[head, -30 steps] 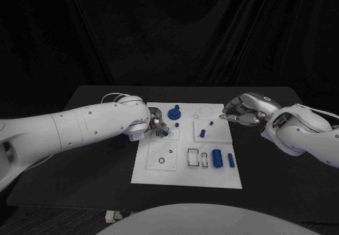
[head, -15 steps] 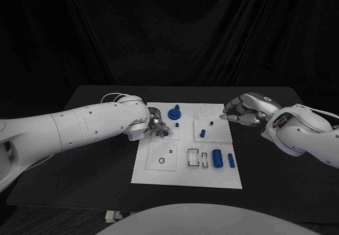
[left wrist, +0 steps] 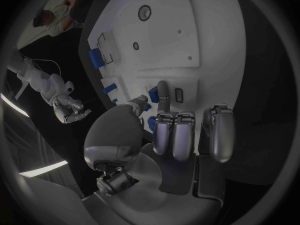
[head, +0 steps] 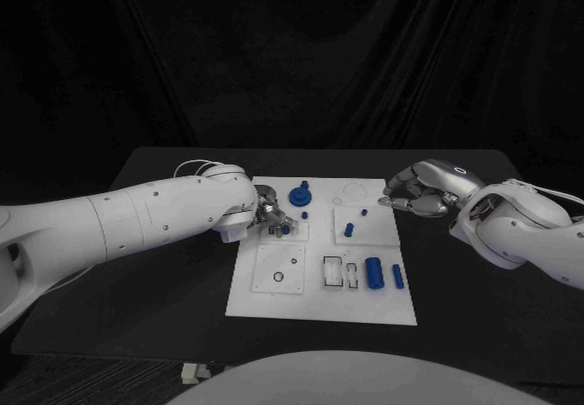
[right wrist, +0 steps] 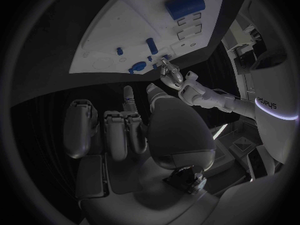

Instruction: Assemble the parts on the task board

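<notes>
The black table (head: 159, 278) is the biggest thing here, and the white task board (head: 319, 299) lies flat in the middle of it. The board has small square plates on it with little holes and slots.

The left arm (head: 121, 224) is big and white. It reaches in over the far left side of the board. The left hand (head: 270, 213) is low over the far left part of the board. In the left wrist view, its thumb and one finger are stretched out apart over a small blue part (left wrist: 152, 95) and hold nothing. The other fingers (left wrist: 177, 135) are curled in.

The right arm (head: 529, 232) comes in from the other side. The right hand (head: 420, 192) sits off the far right edge of the board, over the black table. Its fingers are curled in toward the palm. Nothing can be seen in it.

A blue peg with a round base (head: 302, 197) stands at the far end of the board, just beside the left hand. A fat blue cylinder (head: 375, 273) lies on the near right part of the board. A thin blue bar (head: 398, 276) lies just beside it, closer to the board's edge. A small blue peg (head: 349, 229) sits on the square plate in the middle right. A tiny blue piece (head: 364, 211) is a bit farther back on that same plate.
</notes>
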Tool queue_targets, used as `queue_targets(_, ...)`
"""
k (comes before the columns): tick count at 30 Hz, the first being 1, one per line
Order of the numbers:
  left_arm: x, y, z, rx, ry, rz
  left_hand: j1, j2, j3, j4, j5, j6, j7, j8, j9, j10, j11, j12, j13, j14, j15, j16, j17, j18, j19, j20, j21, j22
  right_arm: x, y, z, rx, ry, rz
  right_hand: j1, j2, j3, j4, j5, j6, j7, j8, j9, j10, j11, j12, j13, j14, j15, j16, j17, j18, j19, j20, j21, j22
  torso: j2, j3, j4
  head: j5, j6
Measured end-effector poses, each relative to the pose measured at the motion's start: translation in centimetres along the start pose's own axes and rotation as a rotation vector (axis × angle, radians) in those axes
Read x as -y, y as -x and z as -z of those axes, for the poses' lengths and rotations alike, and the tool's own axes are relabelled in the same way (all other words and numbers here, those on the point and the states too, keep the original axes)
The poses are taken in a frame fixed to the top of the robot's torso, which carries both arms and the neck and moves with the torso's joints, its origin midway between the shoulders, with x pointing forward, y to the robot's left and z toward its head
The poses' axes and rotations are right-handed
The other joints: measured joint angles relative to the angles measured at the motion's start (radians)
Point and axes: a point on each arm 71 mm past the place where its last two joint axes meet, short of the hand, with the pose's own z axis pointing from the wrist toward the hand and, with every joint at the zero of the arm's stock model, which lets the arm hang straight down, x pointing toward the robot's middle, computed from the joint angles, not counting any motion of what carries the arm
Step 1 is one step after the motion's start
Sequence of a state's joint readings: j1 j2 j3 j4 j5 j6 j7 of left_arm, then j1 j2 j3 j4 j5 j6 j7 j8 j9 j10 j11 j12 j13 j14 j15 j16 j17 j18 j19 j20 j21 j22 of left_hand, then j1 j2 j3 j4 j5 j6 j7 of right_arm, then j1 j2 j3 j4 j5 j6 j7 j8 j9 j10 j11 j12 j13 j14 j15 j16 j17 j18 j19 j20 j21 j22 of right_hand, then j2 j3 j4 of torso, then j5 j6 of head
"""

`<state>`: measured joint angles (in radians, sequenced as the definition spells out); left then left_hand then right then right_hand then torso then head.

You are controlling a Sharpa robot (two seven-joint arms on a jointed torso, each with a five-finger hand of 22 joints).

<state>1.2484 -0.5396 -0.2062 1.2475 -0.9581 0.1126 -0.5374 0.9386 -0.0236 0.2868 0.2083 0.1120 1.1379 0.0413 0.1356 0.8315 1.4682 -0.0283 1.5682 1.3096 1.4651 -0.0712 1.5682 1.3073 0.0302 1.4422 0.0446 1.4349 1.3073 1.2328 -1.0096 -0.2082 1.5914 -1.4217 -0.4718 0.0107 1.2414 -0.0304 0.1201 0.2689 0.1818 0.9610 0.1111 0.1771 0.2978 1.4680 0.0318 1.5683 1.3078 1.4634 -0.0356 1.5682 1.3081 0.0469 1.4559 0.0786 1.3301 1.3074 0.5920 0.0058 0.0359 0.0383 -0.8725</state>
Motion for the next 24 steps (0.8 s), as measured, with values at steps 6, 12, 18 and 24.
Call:
queue_targets(6,-0.2,-0.1,0.1,0.001,-0.001,0.003,-0.022,-0.004,-0.070,0.042,-0.051,0.011,0.000,-0.008,0.000,0.000,0.000,0.000,0.000,0.000,0.000,0.000,0.000,0.000,0.000,0.000,0.000,0.000,0.0,0.0,0.0,0.000,-0.001,0.000,0.000,0.000,0.000,0.000,0.000,0.000,0.000,0.000,0.000,0.000,0.000,0.000,0.000,0.000,0.000,0.000,0.000,0.000,0.000,0.000,0.000,0.000,0.000,-0.0001,-0.0001,0.000,0.000)
queue_targets(12,-0.9,-0.2,0.5,0.003,0.002,0.010,-0.036,-0.009,-0.103,0.067,-0.057,0.013,-0.002,-0.008,0.005,0.000,0.000,0.000,0.000,0.000,0.000,0.000,0.001,0.000,0.008,0.000,0.000,0.000,0.1,0.0,0.1,0.000,-0.003,0.001,0.000,0.000,0.000,0.000,0.000,0.000,0.000,0.000,0.000,0.000,0.000,0.000,0.000,0.000,0.000,0.000,0.000,0.000,0.000,0.000,0.000,0.000,0.000,-0.0002,0.0000,-0.001,0.000)
queue_targets(18,-1.7,0.0,1.1,0.012,0.014,0.015,-0.035,-0.009,-0.114,0.063,-0.057,0.019,-0.003,-0.004,0.008,0.000,0.000,0.000,0.000,0.000,0.000,0.000,0.001,0.000,0.008,0.000,0.000,0.000,0.1,0.0,0.1,0.001,-0.004,0.001,0.000,0.000,0.000,0.000,0.000,0.000,0.000,0.000,0.000,0.000,0.000,0.000,0.000,0.000,0.000,0.000,0.000,0.000,0.000,0.000,0.000,0.000,0.000,-0.0005,0.0002,0.000,0.000)
queue_targets(24,-1.7,1.0,1.7,0.037,0.016,0.017,-0.023,-0.003,-0.114,0.062,-0.057,0.023,-0.005,-0.004,0.009,0.000,0.000,0.000,0.000,0.000,0.000,0.000,0.001,0.000,0.008,0.000,0.000,0.000,0.1,0.0,0.1,0.000,-0.004,0.001,0.000,0.000,0.000,0.000,0.004,0.000,0.000,0.000,0.000,0.000,0.000,0.000,0.000,0.000,0.000,0.000,0.000,0.000,0.000,0.000,0.000,0.001,0.000,-0.0007,0.0003,0.004,0.000)
